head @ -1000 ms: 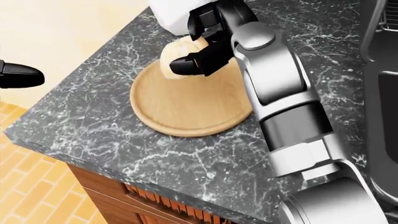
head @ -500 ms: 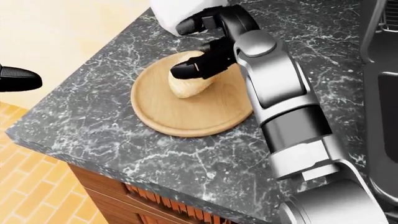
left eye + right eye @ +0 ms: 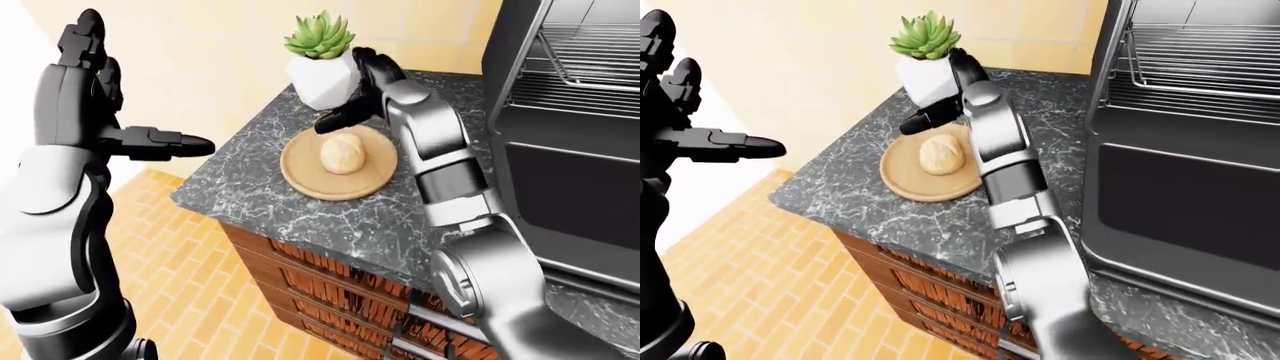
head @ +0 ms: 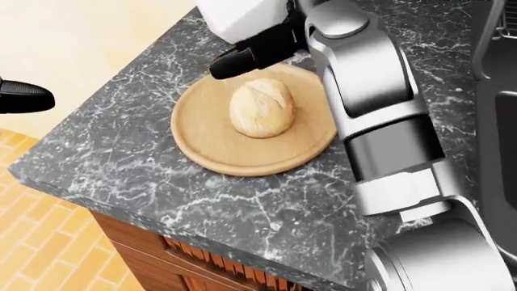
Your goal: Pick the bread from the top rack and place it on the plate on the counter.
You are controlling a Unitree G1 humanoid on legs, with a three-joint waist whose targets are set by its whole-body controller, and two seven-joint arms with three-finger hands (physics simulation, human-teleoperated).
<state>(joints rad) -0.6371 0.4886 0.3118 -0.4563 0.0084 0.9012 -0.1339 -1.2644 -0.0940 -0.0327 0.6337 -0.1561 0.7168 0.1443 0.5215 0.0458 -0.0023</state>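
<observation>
The bread (image 4: 262, 108), a pale round roll, lies on the round wooden plate (image 4: 206, 142) on the dark marble counter (image 4: 121, 151). My right hand (image 4: 254, 51) is open just above the plate's top edge, clear of the bread, with black fingers (image 4: 230, 62) pointing left. My left hand (image 3: 160, 141) is open and empty, held out over the floor to the left of the counter; only its fingertip shows in the head view (image 4: 24, 96).
A white pot with a green succulent (image 3: 322, 64) stands on the counter just above the plate. An open oven with wire racks (image 3: 1200, 56) and a lowered door (image 3: 1185, 202) fills the right. Wooden drawers (image 3: 330, 281) sit under the counter; brick floor lies at left.
My right hand has let go of the bread and risen away toward the pot. The bread now lies free on the plate, rolled toward its middle.
</observation>
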